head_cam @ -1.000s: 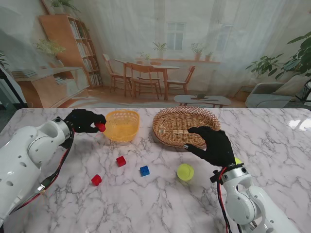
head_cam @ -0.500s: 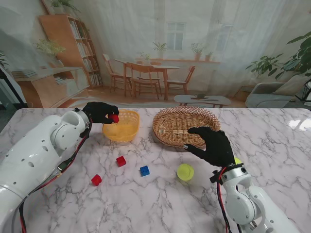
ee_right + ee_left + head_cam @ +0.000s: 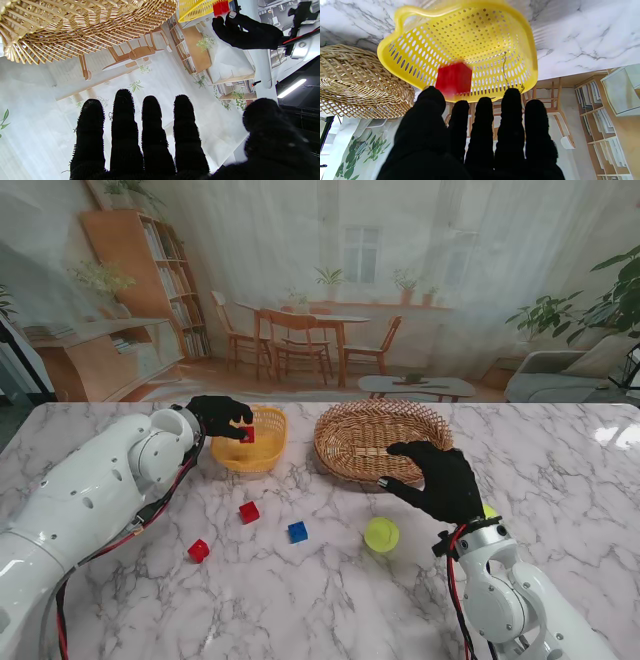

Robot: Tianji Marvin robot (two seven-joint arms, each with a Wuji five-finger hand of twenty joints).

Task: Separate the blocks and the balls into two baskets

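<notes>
Left hand [image 3: 222,417] over yellow basket [image 3: 262,455], fingers spread, blurred red block [image 3: 247,435] just beyond fingertips, right hand [image 3: 440,478] empty, splayed.

Brightness: all three views are evenly and brightly lit, but for a dim lower-right corner in the right wrist view.
Shadows: only soft, short shadows are cast on the bench [image 3: 330,580] beside the small things.
Glare: a white sheen is seen at the bench's far right edge.
Blur: the red block [image 3: 454,78] is smeared in the left wrist view.
Detail lost: the black gloves are rendered as flat dark shapes.
</notes>
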